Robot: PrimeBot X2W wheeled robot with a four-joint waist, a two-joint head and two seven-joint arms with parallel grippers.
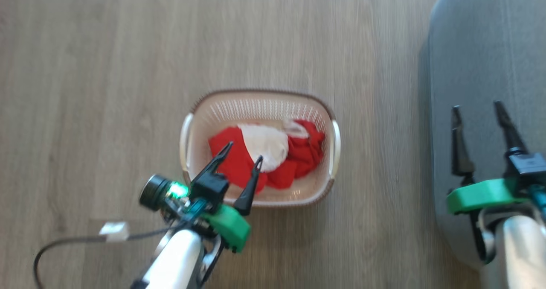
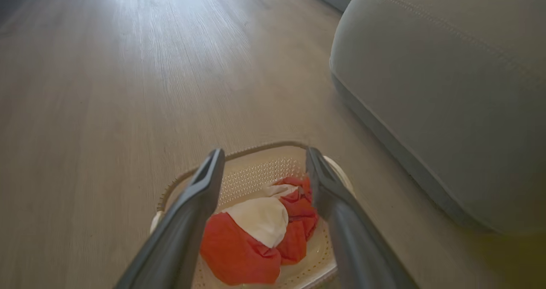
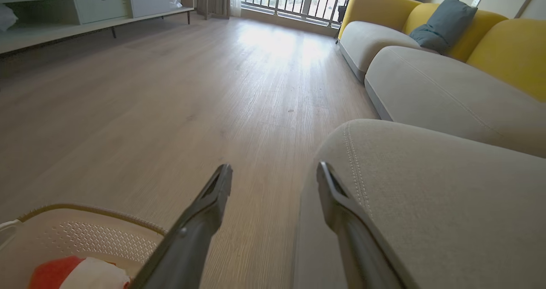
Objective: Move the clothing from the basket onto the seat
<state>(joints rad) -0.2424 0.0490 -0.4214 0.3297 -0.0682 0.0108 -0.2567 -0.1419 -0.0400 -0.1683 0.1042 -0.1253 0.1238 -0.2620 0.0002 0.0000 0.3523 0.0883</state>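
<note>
Left claw (image 1: 245,150), right claw (image 1: 477,105), one basket (image 1: 260,91), clothing (image 1: 305,152) inside, seat (image 1: 486,45) beside

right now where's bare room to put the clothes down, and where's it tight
The seat has a bare grey top around the open right gripper. The floor strip between basket and seat is bare too. Crowded: inside the basket, where the clothing covers most of the bottom under the open left gripper.
</note>
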